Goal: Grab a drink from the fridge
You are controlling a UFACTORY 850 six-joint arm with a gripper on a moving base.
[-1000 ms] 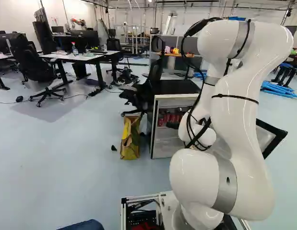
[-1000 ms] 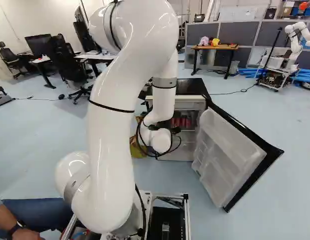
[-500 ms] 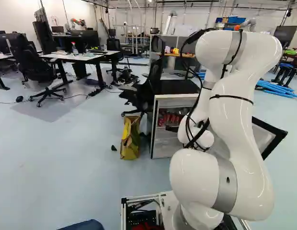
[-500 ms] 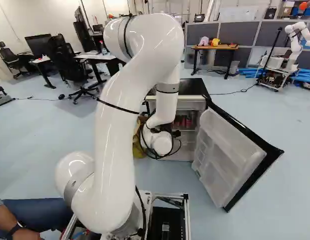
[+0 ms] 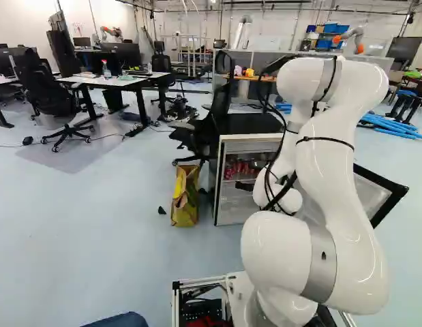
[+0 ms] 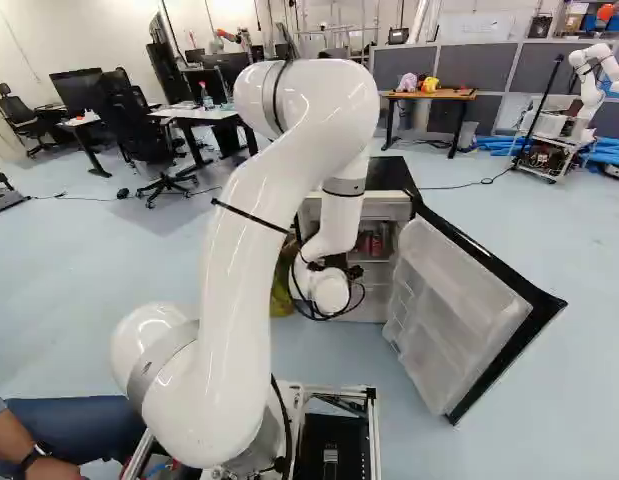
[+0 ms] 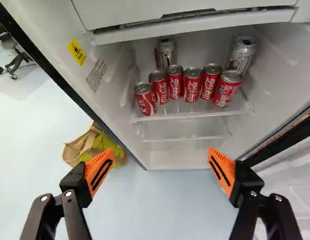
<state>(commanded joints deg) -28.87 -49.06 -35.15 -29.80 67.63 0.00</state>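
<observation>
Wrist view: the black gripper with orange ribbed pads [image 7: 161, 165] stands wide apart and empty, short of the glass shelf [image 7: 195, 116] where the drinks wait. The step in hand looks to be the approach. In the left base view, the white fridge with a black top [image 5: 229, 194] stands just right of the middle; in the right base view, its open black-edged door with pale inner racks [image 6: 454, 320] fills the lower right, and the white jointed arm [image 6: 239, 260] rises left of the middle.

To do this well, the gripper should probably line up with 1 can and enter level, beneath the white drawer [image 7: 185, 22] and clear of the side walls. The cans at the ends of the front row seem the easier picks; among the crowded middle ones a finger could nudge a neighbour. It should close evenly around the body, then lift slightly before backing out, since thin metal may dent or slide.

The count: 6 red cans with white lettering [image 7: 193, 84] in front, 2 silver cans [image 7: 165, 54] behind, 8 altogether; 1 fridge, 1 door, and 1 yellow-and-brown bag [image 5: 185, 196] beside the fridge.
</observation>
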